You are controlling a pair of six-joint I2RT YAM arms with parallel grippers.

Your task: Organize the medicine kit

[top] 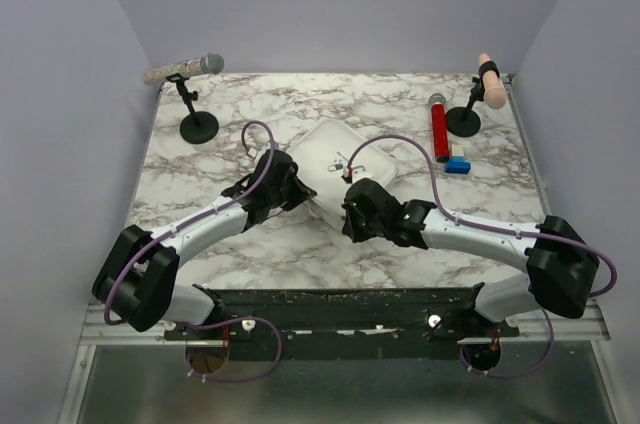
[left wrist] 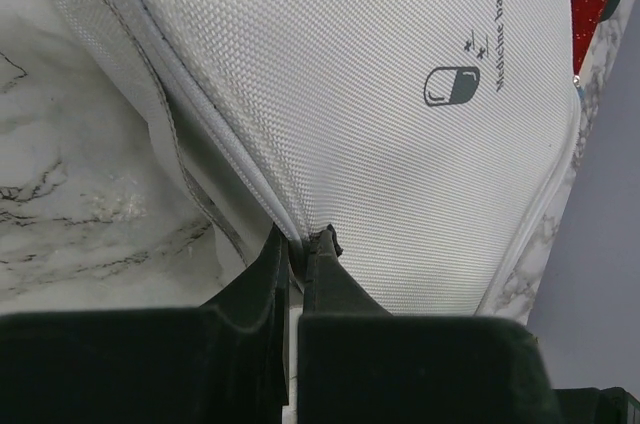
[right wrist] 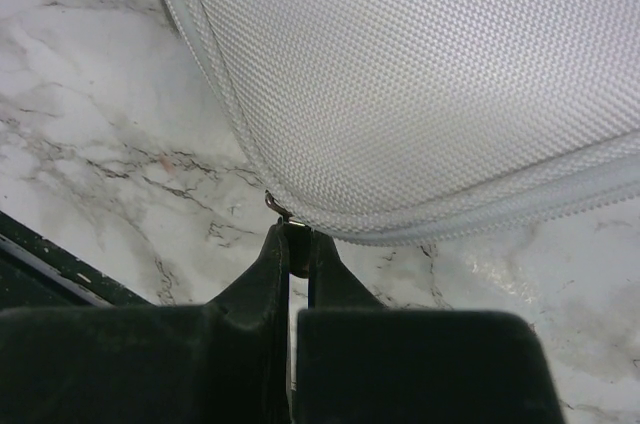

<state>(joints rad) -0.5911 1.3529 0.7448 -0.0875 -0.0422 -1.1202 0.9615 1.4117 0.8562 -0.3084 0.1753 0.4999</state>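
two clenched holds are set on the near edge of the medicine kit [top: 335, 156], which lies with its printed side up in the middle of the bench [top: 200, 234], between the arms. on the left, the left end effector [left wrist: 300, 240] is pinched shut on the kit's zipper seam at a corner; whether a pull tab is caught there cannot be told. on the right, the right end effector [right wrist: 298, 234] is clamped on what appears to be the small metal zipper pull [right wrist: 276, 202] at the case's rim.

the left hold is judged thin: fabric could slip free under a tug, and the kit would then be dragged over the bench rather than braced. on the right, the pull is held only at the fingertips, so a draw off the line of the track could jam the zipper or lose the tab. further right, the red cylinder [top: 440, 132] and the blue block [top: 458, 166] beside it could be knocked if the case is shoved that way.

the zipper line is open along part of the edge, but nothing of the kit's contents can be seen.
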